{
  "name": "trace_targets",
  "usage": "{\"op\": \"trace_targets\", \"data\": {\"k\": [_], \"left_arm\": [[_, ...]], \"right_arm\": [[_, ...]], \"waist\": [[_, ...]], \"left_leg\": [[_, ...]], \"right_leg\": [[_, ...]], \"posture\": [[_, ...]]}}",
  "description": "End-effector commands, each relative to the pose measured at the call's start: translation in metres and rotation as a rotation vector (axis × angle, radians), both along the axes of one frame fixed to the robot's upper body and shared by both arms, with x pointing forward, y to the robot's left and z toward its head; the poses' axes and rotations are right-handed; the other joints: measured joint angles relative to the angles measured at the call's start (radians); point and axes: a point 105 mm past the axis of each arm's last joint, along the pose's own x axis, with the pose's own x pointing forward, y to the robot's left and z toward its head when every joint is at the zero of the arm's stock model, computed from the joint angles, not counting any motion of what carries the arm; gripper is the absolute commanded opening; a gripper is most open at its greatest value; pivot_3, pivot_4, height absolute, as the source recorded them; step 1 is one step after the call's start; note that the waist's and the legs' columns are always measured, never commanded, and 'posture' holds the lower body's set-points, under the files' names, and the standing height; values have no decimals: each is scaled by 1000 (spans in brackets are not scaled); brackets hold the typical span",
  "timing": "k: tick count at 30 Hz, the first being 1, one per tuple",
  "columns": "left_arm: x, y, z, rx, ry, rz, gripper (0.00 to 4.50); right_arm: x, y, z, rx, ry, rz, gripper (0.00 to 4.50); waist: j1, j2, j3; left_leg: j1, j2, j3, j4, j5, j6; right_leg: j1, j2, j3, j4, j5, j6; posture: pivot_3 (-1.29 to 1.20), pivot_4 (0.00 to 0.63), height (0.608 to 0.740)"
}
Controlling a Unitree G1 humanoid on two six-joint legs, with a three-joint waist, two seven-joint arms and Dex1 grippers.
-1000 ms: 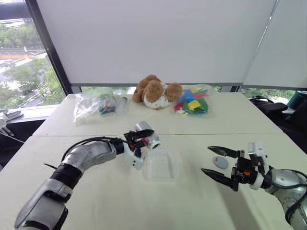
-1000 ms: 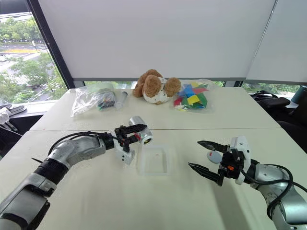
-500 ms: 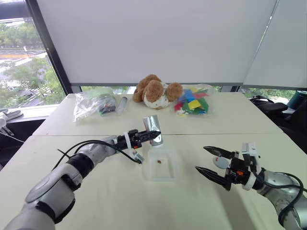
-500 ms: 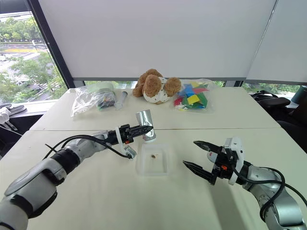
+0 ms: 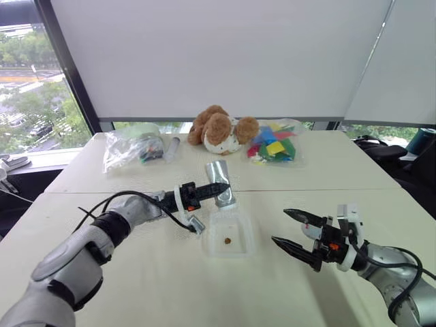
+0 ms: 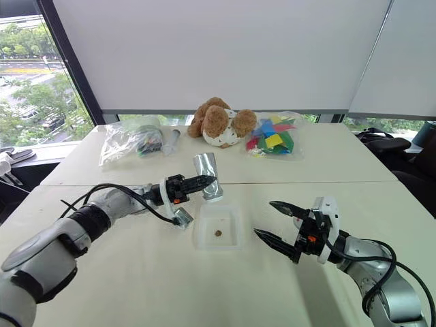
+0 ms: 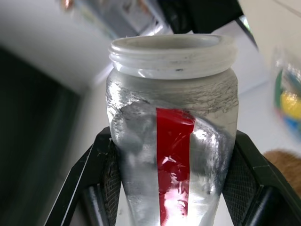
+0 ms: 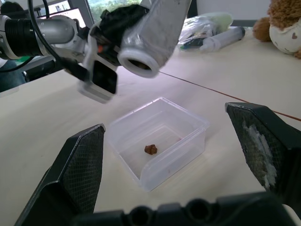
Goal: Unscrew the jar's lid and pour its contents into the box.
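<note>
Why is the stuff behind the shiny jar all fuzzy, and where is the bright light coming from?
In the left wrist view the jar sits close and sharp, so the background behind it blurs; its foil glints with glare. In the left eye view daylight enters through the window at the far left, while the white blinds glow softly and evenly.

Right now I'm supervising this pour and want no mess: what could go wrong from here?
The jar is tipped mouth-down above the box's far edge, so further bits might miss it. The brown bit lies in a light box that a nudge could slide. The open right end effector hovers close beside it.
</note>
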Motion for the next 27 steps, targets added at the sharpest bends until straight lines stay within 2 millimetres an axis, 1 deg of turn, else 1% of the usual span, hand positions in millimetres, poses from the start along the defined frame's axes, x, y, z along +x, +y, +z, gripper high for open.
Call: {"op": "trace_targets", "data": {"k": [1, 2, 3, 4, 6, 8, 9, 10, 12, 13, 14, 16, 18, 21, 24, 27], "left_arm": [[6, 24, 31, -247, 340, 76, 2189], [7, 33, 31, -313, 461, 88, 2189], [6, 39, 32, -364, 542, 85, 2189], [11, 51, 31, -451, 677, 130, 2189], [14, 71, 28, -587, 876, 170, 2189], [14, 92, 19, -757, 1106, 179, 2189], [11, 99, 16, -822, 1189, 169, 2189], [12, 113, 9, -932, 1297, 189, 2189], [10, 131, -1, -1069, 1419, 226, 2189], [7, 151, -9, -1184, 1447, 254, 2189], [-2, 168, -15, -1265, 1479, 215, 2189], [-19, 200, -26, -1392, 1441, 239, 2189], [-29, 213, -32, -1443, 1414, 248, 2189], [-42, 233, -45, -1536, 1358, 267, 2189], [-45, 243, -55, -1606, 1317, 280, 2189], [-46, 247, -65, -1640, 1281, 287, 2189]], "right_arm": [[0, 5, 9, 8, -55, 53, 4462], [1, 6, 9, 3, -61, 67, 4462], [1, 6, 9, -3, -72, 80, 4462], [2, 7, 10, -4, -89, 88, 4462], [4, 10, 11, -23, -136, 109, 4462], [6, 15, 13, -39, -196, 134, 4462], [6, 17, 14, -43, -221, 146, 4462], [6, 21, 15, -42, -241, 169, 4462], [5, 26, 16, -43, -271, 199, 4462], [5, 32, 19, -39, -296, 226, 4462], [4, 39, 21, -26, -316, 253, 4462], [4, 49, 25, -8, -350, 287, 4462], [4, 51, 25, 1, -357, 296, 4462], [5, 53, 22, 2, -342, 303, 4462], [6, 52, 20, 1, -334, 309, 4462], [8, 52, 19, -1, -331, 310, 4462]], "waist": [[-1, 0, 0], [-1, 1, 0], [-1, 1, 0], [0, 1, 0], [0, 1, 0], [-2, 1, 0], [-2, 1, 0], [-2, 1, 0], [-1, 1, 0], [-1, 1, 0], [-7, 1, -1], [-18, 1, -1], [-20, 1, -1], [-5, 0, -1], [7, 0, -2], [4, -1, -2]], "left_leg": [[0, 0, 0, 0, 0, 0], [1, 0, 1, 0, 0, 0], [1, 0, 1, 0, 0, 0], [1, 1, 1, 0, 0, 0], [1, 1, 1, 1, 0, 0], [1, 1, 1, 1, 0, 0], [1, 1, 1, 1, 0, 0], [1, 1, 1, 1, 0, 0], [1, 1, 0, 2, 0, 0], [2, 1, 0, 2, 0, 0], [2, 1, 0, 2, 0, 0], [3, 1, -1, 1, 0, 1], [3, 1, -1, 0, 0, 1], [3, 1, 0, 1, 0, 1], [3, 0, 0, 2, 0, 1], [3, 0, 1, 2, 0, 1]], "right_leg": [[0, 0, 0, 0, 0, 0], [0, 0, 0, 0, 0, 0], [0, 0, 0, 0, 0, -1], [0, 0, 0, 0, 0, -1], [0, 0, 1, 0, 0, -1], [1, 0, 1, 1, 1, -1], [1, 0, 2, 1, 1, -1], [1, 0, 2, 1, 1, -1], [1, 1, 2, 1, 1, -1], [1, 1, 2, 1, 1, -1], [1, 1, 2, 1, 1, -1], [1, 1, 4, 1, 1, -1], [1, 2, 4, 1, 1, -1], [2, 2, 3, 1, 1, -1], [3, 2, 3, 0, 1, -2], [3, 2, 3, -1, 1, -3]], "posture": [[0, 150, 740], [0, 150, 740], [0, 150, 740], [0, 150, 740], [0, 150, 740], [0, 150, 740], [0, 150, 740], [0, 150, 740], [0, 150, 740], [0, 150, 740], [0, 150, 740], [0, 150, 740], [0, 150, 740], [0, 150, 740], [0, 150, 740], [0, 150, 740]]}}
